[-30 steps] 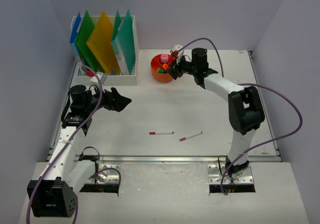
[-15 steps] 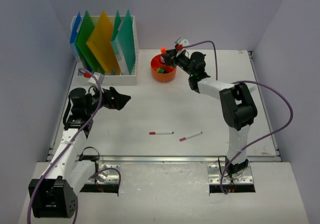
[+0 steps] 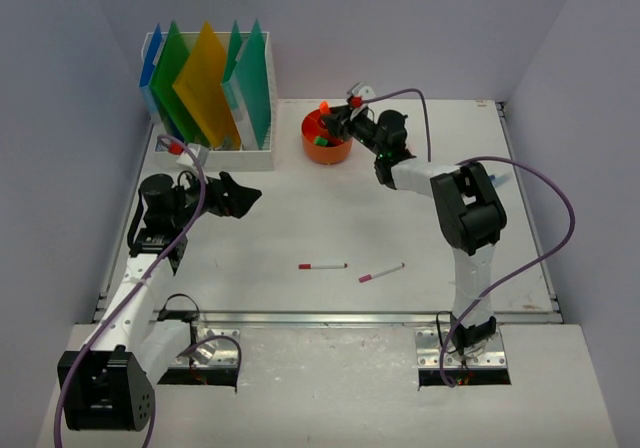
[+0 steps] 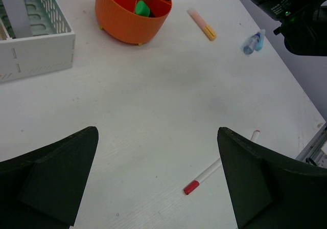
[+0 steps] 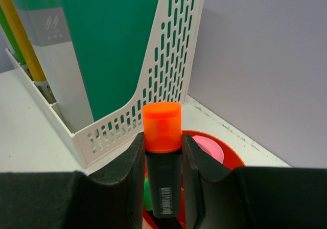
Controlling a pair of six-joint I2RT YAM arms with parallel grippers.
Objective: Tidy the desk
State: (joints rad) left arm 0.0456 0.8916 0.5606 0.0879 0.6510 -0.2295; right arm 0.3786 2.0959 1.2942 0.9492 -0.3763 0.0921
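Right tool (image 5: 163, 155) clenched on orange-capped marker (image 5: 162, 127); orange cup (image 3: 326, 153) seemingly just beneath tool. Step: stowing marker. Next: lower, release. Left tool (image 4: 157, 137) released.

barcode (image 5: 164, 202) on orange-capped highlighter (image 5: 162, 133)
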